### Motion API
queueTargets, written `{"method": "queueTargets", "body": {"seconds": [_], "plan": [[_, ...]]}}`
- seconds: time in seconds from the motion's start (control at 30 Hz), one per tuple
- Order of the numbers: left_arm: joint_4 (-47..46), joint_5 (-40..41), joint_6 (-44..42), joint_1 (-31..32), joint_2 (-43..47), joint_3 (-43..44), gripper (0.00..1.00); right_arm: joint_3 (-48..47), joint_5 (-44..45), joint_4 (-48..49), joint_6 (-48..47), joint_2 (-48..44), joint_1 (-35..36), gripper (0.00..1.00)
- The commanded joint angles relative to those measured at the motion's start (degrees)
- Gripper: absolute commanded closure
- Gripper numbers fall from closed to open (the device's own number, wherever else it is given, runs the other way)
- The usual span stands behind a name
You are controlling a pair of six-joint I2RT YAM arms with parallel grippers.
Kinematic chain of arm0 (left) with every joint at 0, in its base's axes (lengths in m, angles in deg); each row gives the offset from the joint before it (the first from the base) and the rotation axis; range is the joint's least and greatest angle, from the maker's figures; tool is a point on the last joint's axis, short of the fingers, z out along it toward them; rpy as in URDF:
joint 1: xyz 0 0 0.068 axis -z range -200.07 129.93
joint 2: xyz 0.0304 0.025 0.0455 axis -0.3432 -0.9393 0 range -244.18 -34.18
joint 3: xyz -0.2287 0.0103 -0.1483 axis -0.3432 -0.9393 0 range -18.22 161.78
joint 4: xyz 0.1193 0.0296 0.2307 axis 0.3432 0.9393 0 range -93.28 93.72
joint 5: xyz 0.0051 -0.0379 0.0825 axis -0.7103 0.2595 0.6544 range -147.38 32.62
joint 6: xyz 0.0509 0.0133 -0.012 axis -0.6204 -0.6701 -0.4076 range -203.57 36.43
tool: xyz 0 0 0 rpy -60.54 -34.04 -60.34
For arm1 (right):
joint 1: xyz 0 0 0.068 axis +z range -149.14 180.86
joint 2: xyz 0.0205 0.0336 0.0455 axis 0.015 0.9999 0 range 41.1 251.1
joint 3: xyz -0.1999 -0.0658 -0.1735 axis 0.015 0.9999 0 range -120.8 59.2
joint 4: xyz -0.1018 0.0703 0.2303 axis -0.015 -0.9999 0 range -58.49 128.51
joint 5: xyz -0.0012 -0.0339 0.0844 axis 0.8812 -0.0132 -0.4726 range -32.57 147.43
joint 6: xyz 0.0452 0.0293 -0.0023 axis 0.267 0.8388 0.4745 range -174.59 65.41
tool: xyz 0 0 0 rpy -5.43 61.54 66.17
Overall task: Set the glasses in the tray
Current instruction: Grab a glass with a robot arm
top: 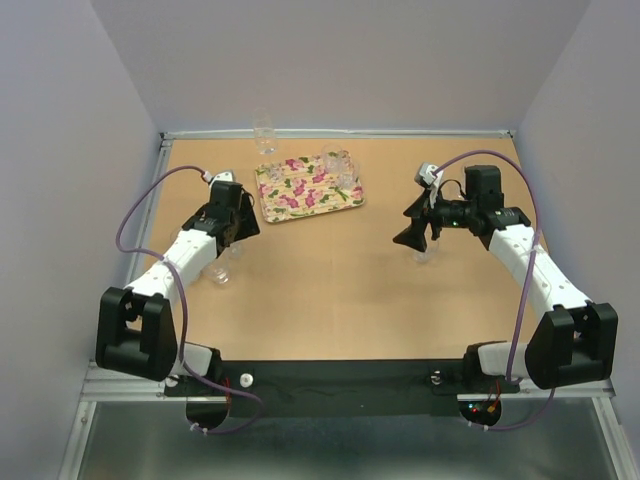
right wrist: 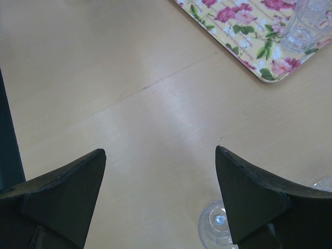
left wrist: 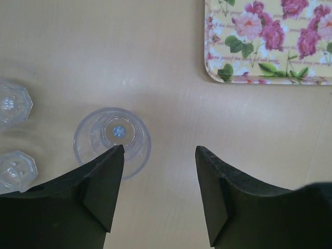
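Glasses (left wrist: 111, 136) wait on table (left wrist: 155, 62), near-left of flowered tray (left wrist: 270, 41), at least one already inside | left gripper (left wrist: 160, 150) apart, empty, off-centre over one | right gripper (right wrist: 160, 150) apart, empty | step: pickup; next likely: centre jaws, close

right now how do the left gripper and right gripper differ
The left gripper has its jaws set narrower than the right gripper. A round tumbler sits outside the left gripper's gap, partly under one fingertip; a second tumbler is half hidden under one right gripper finger. Both are open, hold nothing and hang over bare table short of the floral tray.
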Motion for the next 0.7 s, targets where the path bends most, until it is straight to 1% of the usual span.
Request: {"method": "queueTargets", "body": {"seconds": [0.0,0.13,0.2,0.27,0.33,0.37,0.47,0.5,0.67], "plan": [[-1.6,0.7,-0.5,-0.3,-1.8,1.6,0.35,0.9,-0.2,2.2,-0.3,0.3,-0.3,0.09],[-1.4,3.0,0.7,-0.4,-3.8,1.7,0.36,0.9,-0.1,2.2,-0.3,0.4,-0.3,0.09],[-1.4,3.4,1.0,-0.5,-4.6,1.6,0.41,0.8,0.1,2.2,-0.3,0.4,-0.3,0.09],[-1.6,3.4,1.3,-0.5,-5.3,1.5,0.43,0.9,0.3,2.2,-0.4,0.4,-0.3,0.09],[-1.6,3.3,1.4,-0.5,-5.8,1.5,0.48,0.8,0.3,2.2,-0.4,0.3,-0.3,0.09],[-1.7,3.3,1.5,-0.5,-6.1,1.5,0.53,0.8,0.4,2.3,-0.4,0.4,-0.3,0.09],[-1.6,3.3,1.4,-0.5,-6.4,1.5,0.58,0.9,0.5,2.2,-0.4,0.2,-0.3,0.09],[-1.6,3.4,1.3,-0.6,-6.4,1.6,0.63,0.9,0.5,2.2,-0.4,0.2,-0.3,0.09],[-1.3,3.3,0.8,-0.5,-6.7,1.7,0.76,0.9,0.6,2.2,-0.4,0.0,-0.3,0.09]]}}
